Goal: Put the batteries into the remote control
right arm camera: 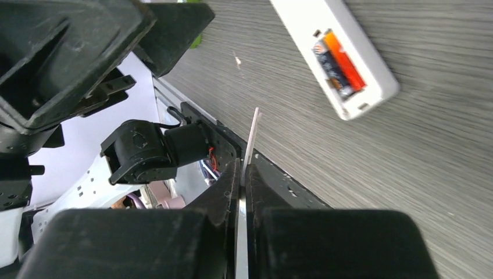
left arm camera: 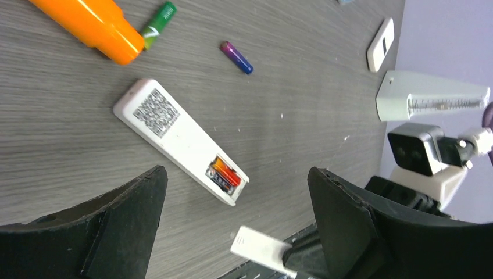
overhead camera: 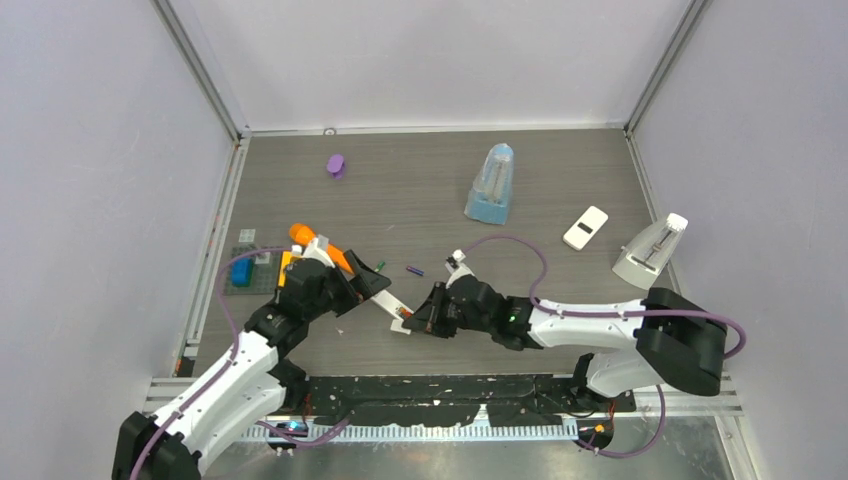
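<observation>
A white remote [left arm camera: 168, 131] lies face down on the table, its battery bay open at the near end. Two cells, one orange-red and one dark [left arm camera: 224, 174], sit in the bay. The remote also shows in the right wrist view [right arm camera: 331, 52] and the top view [overhead camera: 392, 305]. My left gripper [left arm camera: 235, 195] is open and empty, its jaws spread wide above the remote's end away from the bay. My right gripper [right arm camera: 243, 174] is shut on the thin white battery cover [right arm camera: 251, 139], held just off the bay end [left arm camera: 261, 250]. A green battery [left arm camera: 158, 23] and a purple battery [left arm camera: 236, 57] lie loose beyond the remote.
An orange tool [overhead camera: 320, 245] lies by my left gripper [overhead camera: 365, 285]. A blue box [overhead camera: 242, 272] sits at the left edge. A blue metronome [overhead camera: 490, 185], a small white remote [overhead camera: 585, 228], a white metronome [overhead camera: 650, 250] and a purple object [overhead camera: 336, 165] stand farther back.
</observation>
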Controlling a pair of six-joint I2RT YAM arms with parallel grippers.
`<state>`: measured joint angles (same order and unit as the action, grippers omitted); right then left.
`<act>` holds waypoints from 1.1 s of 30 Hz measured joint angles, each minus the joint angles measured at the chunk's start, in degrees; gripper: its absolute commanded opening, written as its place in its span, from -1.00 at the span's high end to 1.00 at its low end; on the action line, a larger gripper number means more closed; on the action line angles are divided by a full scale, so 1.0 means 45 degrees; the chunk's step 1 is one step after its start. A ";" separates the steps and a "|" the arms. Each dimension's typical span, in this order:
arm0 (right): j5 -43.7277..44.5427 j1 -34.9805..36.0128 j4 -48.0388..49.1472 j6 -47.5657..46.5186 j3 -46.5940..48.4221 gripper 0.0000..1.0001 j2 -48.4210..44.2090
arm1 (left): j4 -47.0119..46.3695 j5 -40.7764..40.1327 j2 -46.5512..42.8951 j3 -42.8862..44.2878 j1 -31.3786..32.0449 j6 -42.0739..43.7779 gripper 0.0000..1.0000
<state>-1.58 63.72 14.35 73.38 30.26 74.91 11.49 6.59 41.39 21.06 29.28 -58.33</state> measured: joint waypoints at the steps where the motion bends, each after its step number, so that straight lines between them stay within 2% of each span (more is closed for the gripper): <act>1: -0.0044 0.0063 -0.0092 -0.0053 0.0374 0.89 0.0301 | 0.0000 0.0029 0.0000 0.0005 -0.0199 0.0034 -0.84; 7: -0.0510 0.0175 -0.0850 -0.0233 0.1341 0.90 0.1389 | 0.0019 0.0029 0.0690 0.0053 -0.0743 0.0384 -0.84; 15: -0.1171 -0.0068 -0.3094 -0.0738 0.2535 0.89 0.2948 | 0.0039 -0.0029 0.1141 0.0141 -0.1039 0.0787 -0.84; 28: -0.1870 -0.2215 -0.3672 -0.1496 0.1773 0.90 0.2064 | -0.0209 0.0136 0.2137 0.0291 -0.1039 0.1054 -0.83; 33: -0.2633 -0.2438 -0.3458 -0.2346 0.1773 0.90 0.2059 | -0.0393 0.0253 0.2497 0.0291 -0.1039 0.1054 -0.82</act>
<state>-13.43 52.75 -1.21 62.83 38.24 84.18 9.72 7.73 52.62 22.37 24.60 -53.58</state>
